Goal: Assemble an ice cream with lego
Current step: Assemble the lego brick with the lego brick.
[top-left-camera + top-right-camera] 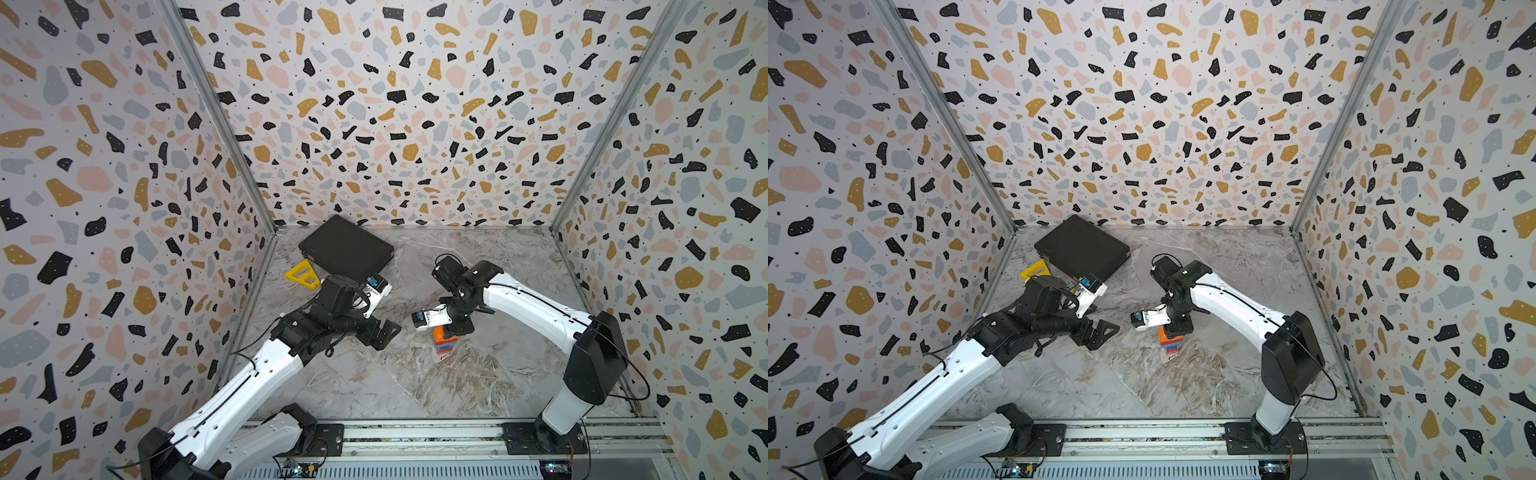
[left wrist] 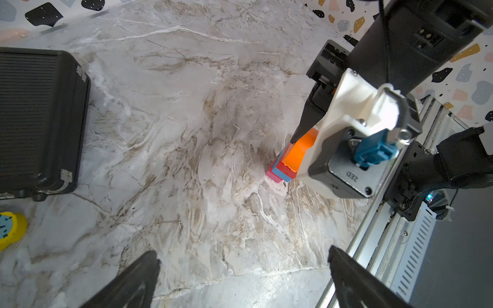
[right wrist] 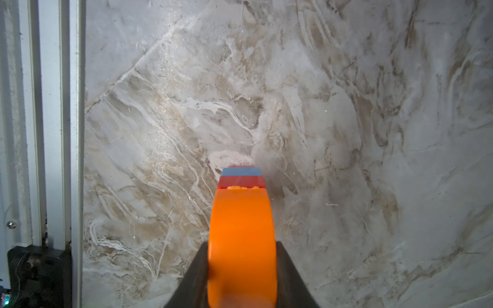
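The right gripper [image 3: 241, 244] is clamped tight on the orange rounded dome brick [image 3: 241, 226] that tops the small popsicle-shaped stack of plastic bricks, the ice cream [image 1: 446, 343]. Below the dome sit a red layer, a light-blue layer and a pink foot. The stack stands upright near the middle of the grey marble tabletop [image 1: 415, 386], its foot seemingly touching the surface. The left gripper [image 2: 242, 256] hovers nearby, jaws spread wide and empty.
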`<action>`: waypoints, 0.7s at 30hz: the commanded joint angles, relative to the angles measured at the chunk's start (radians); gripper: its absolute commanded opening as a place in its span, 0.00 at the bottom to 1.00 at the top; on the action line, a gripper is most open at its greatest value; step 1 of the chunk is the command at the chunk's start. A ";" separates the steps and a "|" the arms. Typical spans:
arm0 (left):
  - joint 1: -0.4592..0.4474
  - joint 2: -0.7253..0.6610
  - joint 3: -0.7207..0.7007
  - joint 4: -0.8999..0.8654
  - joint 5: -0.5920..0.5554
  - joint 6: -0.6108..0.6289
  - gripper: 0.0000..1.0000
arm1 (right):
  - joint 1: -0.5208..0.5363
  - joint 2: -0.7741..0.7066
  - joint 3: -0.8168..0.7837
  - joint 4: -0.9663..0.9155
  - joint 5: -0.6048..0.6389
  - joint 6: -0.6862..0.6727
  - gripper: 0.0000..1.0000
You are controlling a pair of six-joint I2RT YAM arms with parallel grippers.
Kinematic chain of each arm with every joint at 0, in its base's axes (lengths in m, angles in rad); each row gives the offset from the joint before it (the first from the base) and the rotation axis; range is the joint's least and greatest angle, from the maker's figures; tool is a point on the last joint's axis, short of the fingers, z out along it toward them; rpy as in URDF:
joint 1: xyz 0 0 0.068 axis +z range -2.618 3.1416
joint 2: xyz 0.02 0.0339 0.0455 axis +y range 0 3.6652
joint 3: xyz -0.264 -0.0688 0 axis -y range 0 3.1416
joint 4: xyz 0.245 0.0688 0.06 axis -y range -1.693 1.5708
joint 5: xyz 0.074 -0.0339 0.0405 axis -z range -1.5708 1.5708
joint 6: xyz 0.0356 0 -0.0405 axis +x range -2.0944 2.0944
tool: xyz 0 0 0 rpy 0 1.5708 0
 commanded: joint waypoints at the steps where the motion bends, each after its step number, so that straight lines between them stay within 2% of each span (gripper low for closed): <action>1: 0.008 0.002 -0.003 0.020 0.017 0.008 1.00 | 0.005 0.028 -0.018 -0.020 -0.016 -0.013 0.15; 11: 0.008 0.007 -0.002 0.020 0.022 0.007 0.99 | 0.005 0.073 -0.059 -0.021 0.069 -0.008 0.15; 21: 0.006 0.013 -0.002 0.020 0.025 0.006 1.00 | 0.005 0.106 -0.071 -0.031 0.084 -0.014 0.15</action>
